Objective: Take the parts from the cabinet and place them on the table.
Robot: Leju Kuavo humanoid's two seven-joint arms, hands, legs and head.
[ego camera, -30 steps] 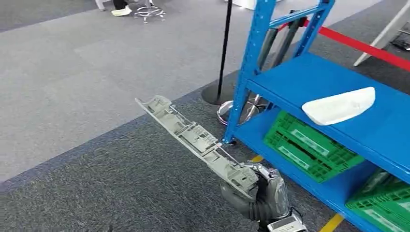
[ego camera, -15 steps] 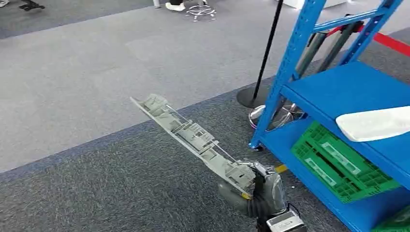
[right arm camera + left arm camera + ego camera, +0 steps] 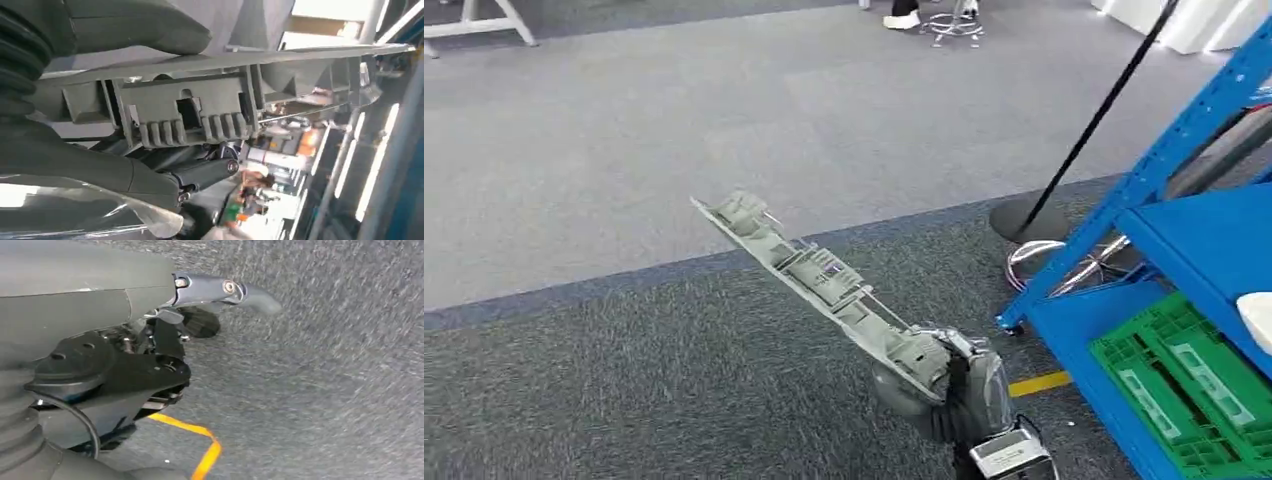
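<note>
**A:** What has just changed?

**B:** The whole head view has slid sideways, so the camera has turned. The blue metal shelving cabinet [image 3: 1184, 235] now sits at the far right edge, where a second ago it filled the right half. The right hand [image 3: 959, 395] and its load sit at much the same spot in the frame as before.

**A:** What is it carrying?

**B:** A long, narrow grey plastic part [image 3: 819, 280] with moulded ribs, clips and small pockets along its length. The right hand's fingers are wrapped around its near end. The rest slants up and away to the left, over the carpet.

**A:** And from the wrist?

**B:** The right wrist view shows the same part [image 3: 200, 112] close up: a flat strip with a ridged, toothed block under it, pressed between the grey thumb and darker fingers.

**A:** The left hand?

**B:** The left hand [image 3: 200, 315] hangs above the carpet with nothing in it. One grey finger sticks out straight; whether the others are spread or curled I cannot tell.

**A:** What does this mean for the task?

**B:** Probably that the part is out of the cabinet and the robot is turning toward the table.

**A:** Anything else?

**B:** Grey speckled carpet [image 3: 624, 380], a yellow floor stripe [image 3: 1039, 383], a green slatted plastic crate [image 3: 1194, 385] on the lowest shelf, and a black barrier post [image 3: 1094, 130].
</note>
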